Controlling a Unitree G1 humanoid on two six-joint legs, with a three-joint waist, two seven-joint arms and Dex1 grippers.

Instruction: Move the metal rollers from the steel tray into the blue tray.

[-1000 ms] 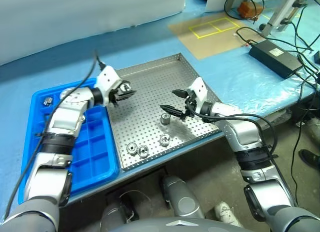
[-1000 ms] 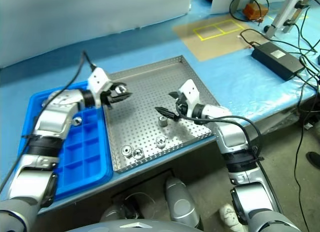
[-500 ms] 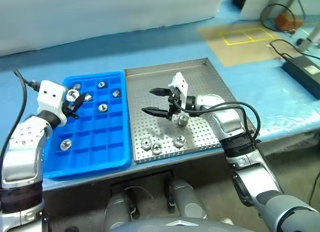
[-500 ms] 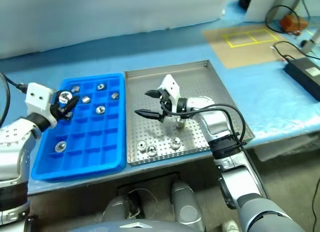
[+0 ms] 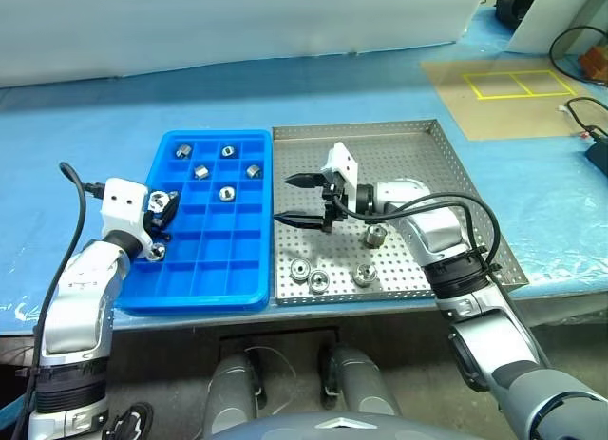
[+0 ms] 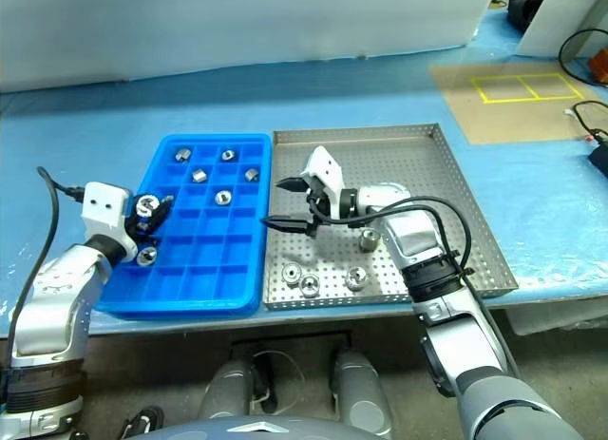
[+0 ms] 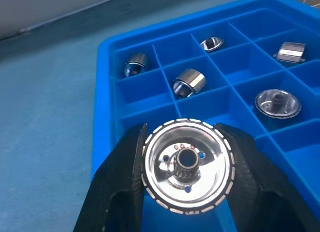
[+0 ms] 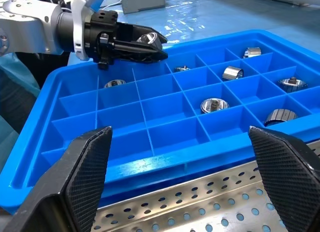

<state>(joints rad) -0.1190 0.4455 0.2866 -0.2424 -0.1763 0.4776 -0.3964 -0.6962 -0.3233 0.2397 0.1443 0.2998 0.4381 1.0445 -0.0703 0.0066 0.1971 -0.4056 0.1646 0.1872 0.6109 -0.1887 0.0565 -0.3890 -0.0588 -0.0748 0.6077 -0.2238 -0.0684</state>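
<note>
I'm holding one of the metal rollers [image 7: 187, 164] clamped in the left gripper [image 7: 186, 167] over the blue tray [image 5: 249, 297], probably above an empty left-edge compartment, needing lowering and release, while the right gripper [image 5: 296, 200] is waiting wide open over the steel tray [image 5: 475, 229].

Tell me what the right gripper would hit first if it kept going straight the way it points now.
Most likely the near wall of the blue tray. The right gripper, jaws wide open, points across the steel tray toward it, and the right wrist view has that wall dead ahead. If it passed just above, the way looks free until the left gripper.
</note>
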